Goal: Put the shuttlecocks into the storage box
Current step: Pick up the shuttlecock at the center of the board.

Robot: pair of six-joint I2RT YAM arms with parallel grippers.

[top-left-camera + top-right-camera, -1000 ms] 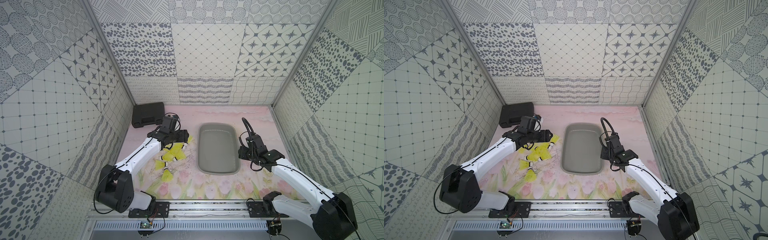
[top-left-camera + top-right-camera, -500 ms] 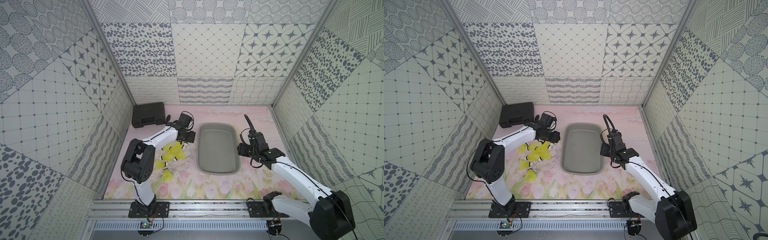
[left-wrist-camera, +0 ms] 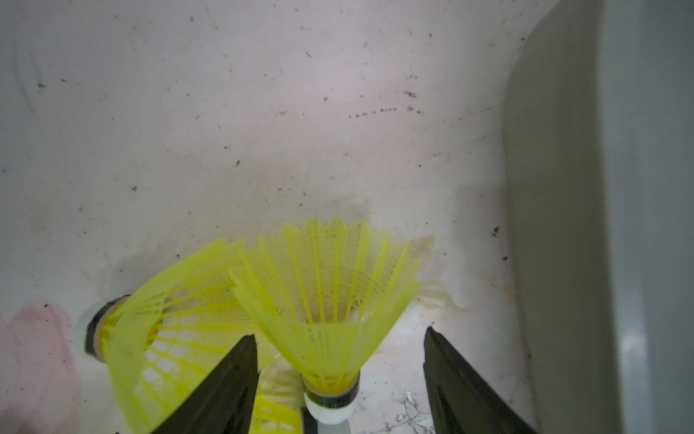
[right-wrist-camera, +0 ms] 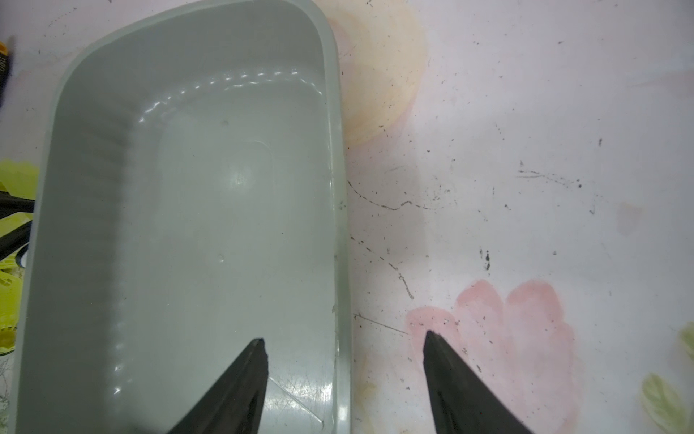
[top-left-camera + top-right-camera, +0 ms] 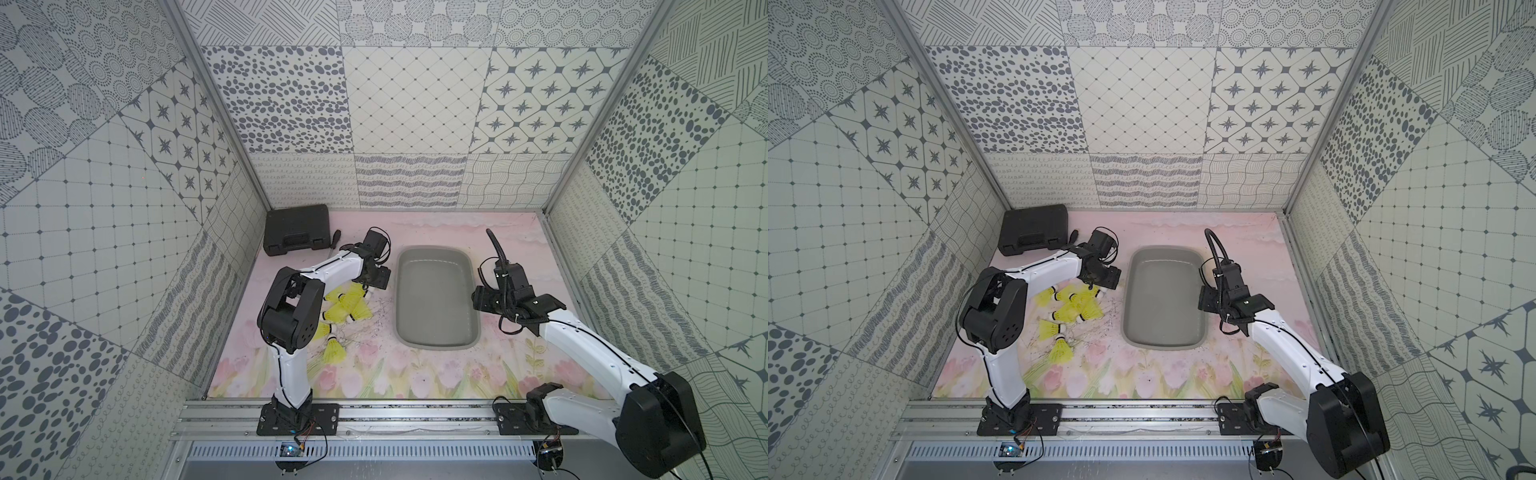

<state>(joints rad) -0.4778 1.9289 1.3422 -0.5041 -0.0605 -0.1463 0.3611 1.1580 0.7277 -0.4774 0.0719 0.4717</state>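
Observation:
Several neon-yellow shuttlecocks (image 5: pixel 349 307) (image 5: pixel 1077 307) lie in a pile on the mat, left of the grey storage box (image 5: pixel 434 299) (image 5: pixel 1163 299), which holds nothing. My left gripper (image 5: pixel 376 278) (image 5: pixel 1106 278) is at the pile's far end, near the box's left wall (image 3: pixel 555 225). In the left wrist view the left gripper (image 3: pixel 338 334) is open around one shuttlecock (image 3: pixel 330 285), its fingers apart from it; a second shuttlecock (image 3: pixel 169 312) lies beside. My right gripper (image 5: pixel 478 299) (image 4: pixel 343 338) is open and empty, straddling the right wall of the box (image 4: pixel 187 225).
A black hard case (image 5: pixel 297 228) (image 5: pixel 1034 232) sits at the back left corner with a dark-handled tool (image 5: pixel 334 239) beside it. Patterned walls close in three sides. The arm bases are on a rail at the front edge.
My left arm has folded up at the elbow, and its gripper has moved right, toward the box side of the pile. The right gripper has shifted only slightly.

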